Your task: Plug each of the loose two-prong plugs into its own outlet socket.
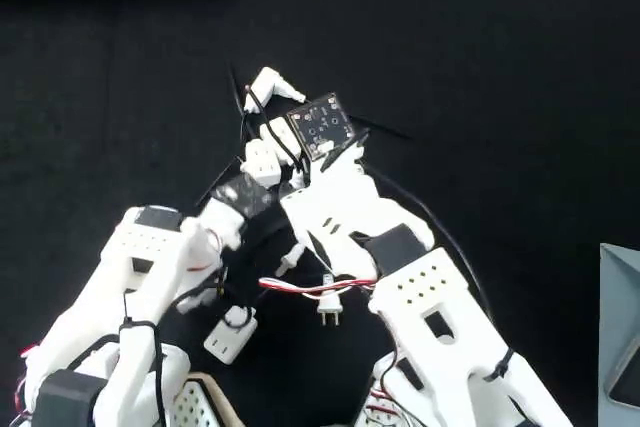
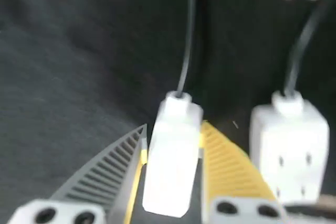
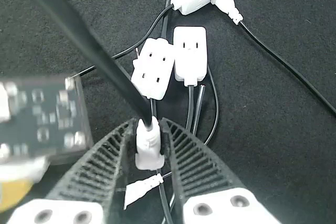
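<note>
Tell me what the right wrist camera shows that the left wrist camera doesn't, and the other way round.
Only the right wrist view: the right gripper shut on a slim white plug with a black cord, a socket block beside a second socket block, and a circuit board. Only the left wrist view: the left gripper, one finger grey and one yellow, part open around a boxy white plug. Both: the black table; whether the left view's lone block is one of those two, I cannot tell.

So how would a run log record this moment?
left gripper: part open around corded white block | right gripper: shut on white plug | socket block: ahead of plug, slots empty
</note>
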`<act>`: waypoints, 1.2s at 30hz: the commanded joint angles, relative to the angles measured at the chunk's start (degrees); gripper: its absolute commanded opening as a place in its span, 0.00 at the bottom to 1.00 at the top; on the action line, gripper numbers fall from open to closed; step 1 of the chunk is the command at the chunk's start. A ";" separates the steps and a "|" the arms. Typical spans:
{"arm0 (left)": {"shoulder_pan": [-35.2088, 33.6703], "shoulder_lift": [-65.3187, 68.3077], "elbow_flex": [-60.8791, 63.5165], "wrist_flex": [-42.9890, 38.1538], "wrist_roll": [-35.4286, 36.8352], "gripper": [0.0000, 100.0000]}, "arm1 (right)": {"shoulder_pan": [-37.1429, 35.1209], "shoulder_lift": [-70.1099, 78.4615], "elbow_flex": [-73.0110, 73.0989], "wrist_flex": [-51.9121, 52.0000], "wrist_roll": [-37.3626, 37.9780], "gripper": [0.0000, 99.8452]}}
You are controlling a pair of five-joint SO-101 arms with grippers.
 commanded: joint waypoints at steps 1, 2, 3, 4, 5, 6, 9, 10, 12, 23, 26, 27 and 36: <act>0.57 0.00 -6.29 -4.84 5.89 0.12 | 0.62 0.13 -1.27 -1.14 0.35 0.01; 0.66 0.09 -6.73 -6.24 6.77 0.12 | 0.62 0.13 -1.19 -1.05 0.35 0.01; 0.75 0.09 -6.81 -7.82 7.47 0.12 | 0.53 0.13 -1.19 -1.05 0.35 0.01; 0.75 0.09 -6.81 -9.58 8.09 0.12 | 0.53 0.13 -1.19 -0.97 0.35 0.01; 0.48 0.09 -6.73 -10.73 8.44 0.13 | 0.53 0.13 -1.19 -0.97 0.35 0.01; 0.13 0.09 -6.73 -10.99 8.70 0.16 | 0.53 0.13 -0.92 -1.05 0.35 0.01; -1.54 0.09 -6.29 -10.73 11.08 0.27 | 0.44 0.13 -0.66 -1.14 0.44 0.01; -2.24 0.09 -6.29 -10.90 12.04 0.31 | 0.44 0.13 -0.66 -1.14 0.44 0.01; -4.09 0.09 -6.55 -11.25 12.13 0.33 | 0.44 0.13 -0.66 -1.14 0.44 0.01; -11.56 0.09 -11.74 -11.25 10.46 0.33 | 0.44 0.13 -0.66 -1.14 0.44 0.01; -11.47 0.18 -11.30 -11.34 10.46 0.33 | 0.44 0.13 -0.66 -1.14 0.44 0.01; -11.38 0.26 -11.30 -11.34 10.46 0.33 | 0.44 0.13 -0.66 -1.14 0.44 0.01; -17.01 12.04 -15.34 -19.34 10.46 0.33 | 0.44 0.13 -0.66 -1.14 0.44 0.01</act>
